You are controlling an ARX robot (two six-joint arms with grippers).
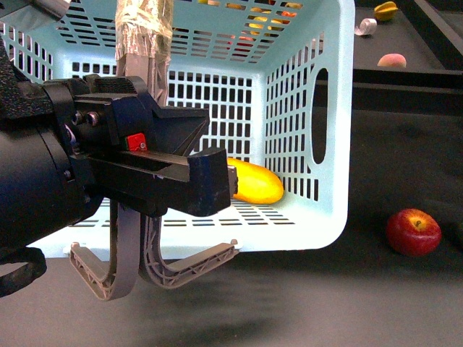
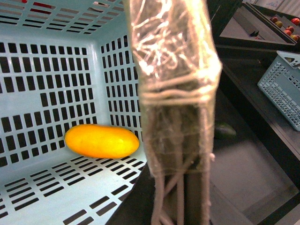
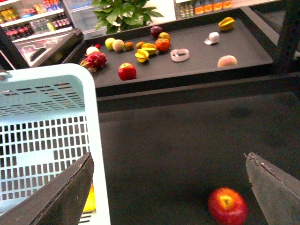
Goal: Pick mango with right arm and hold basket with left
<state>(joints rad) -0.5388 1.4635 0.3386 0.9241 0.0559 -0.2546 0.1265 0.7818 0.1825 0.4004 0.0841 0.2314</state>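
The basket (image 1: 329, 144) fills most of the front view, and its open mouth seems turned toward the robot. It stands on the dark table (image 1: 304, 311). The left arm (image 1: 29, 173) is right in front of it. The left gripper (image 1: 217, 155) looks pressed together on the taped handle (image 1: 143, 36), which stands upright, although the jaws themselves are mostly hidden.

The right gripper (image 3: 168, 159) is spread wide and holds nothing. It hangs over the table outside the basket's right wall.

The mango (image 1: 257, 182) lies inside the basket in the lower right corner, with its long axis left to right. It is on the left of the right gripper, and the slotted wall stands between them. I judge that the reach must go in through the mouth. The left gripper is nearer but is busy with the handle.

A red apple (image 1: 413, 231) lies almost under the right gripper and could be grasped by mistake.
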